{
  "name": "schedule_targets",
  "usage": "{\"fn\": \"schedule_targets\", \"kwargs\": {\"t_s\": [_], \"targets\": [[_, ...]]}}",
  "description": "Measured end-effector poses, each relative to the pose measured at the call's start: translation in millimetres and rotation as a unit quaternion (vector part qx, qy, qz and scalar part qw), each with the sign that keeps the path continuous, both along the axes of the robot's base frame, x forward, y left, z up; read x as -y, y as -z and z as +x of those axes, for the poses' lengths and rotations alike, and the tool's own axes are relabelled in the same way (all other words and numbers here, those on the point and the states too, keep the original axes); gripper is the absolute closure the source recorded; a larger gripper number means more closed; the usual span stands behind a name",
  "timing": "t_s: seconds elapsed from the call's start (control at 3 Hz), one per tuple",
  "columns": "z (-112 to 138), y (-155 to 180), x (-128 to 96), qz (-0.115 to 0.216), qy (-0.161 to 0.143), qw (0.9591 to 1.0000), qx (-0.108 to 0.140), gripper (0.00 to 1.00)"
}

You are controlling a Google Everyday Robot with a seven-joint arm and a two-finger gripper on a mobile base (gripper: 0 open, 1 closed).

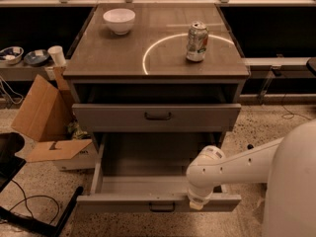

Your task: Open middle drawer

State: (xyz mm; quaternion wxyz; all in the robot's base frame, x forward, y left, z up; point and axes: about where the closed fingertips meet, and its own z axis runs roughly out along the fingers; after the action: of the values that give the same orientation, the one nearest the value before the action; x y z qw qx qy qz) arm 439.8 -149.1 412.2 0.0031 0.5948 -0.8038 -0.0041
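Observation:
The middle drawer (123, 201) is pulled far out of the grey cabinet, showing its grey inside (148, 157). Its low front has a small dark handle (162, 207) at the centre. My white arm reaches in from the right, and its gripper (196, 204) points down at the drawer's front edge, just right of the handle. The drawer above (157, 116), with a taller front and bigger handle, stands slightly out. The lowest drawer is hidden.
On the cabinet top (98, 58) stand a white bowl (119, 20) at the back left and a drink can (197, 41) at the right. An open cardboard box (47, 120) lies on the floor to the left. Cables and a dark frame (34, 216) are at the lower left.

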Motion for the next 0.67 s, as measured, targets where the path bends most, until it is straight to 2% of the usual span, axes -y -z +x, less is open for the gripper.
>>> {"fn": "schedule_targets", "kwargs": {"t_s": [0.67], "targets": [[-14.6,-3.3,-1.1,-0.003,0.019,0.9998,-0.008,1.0]]}}
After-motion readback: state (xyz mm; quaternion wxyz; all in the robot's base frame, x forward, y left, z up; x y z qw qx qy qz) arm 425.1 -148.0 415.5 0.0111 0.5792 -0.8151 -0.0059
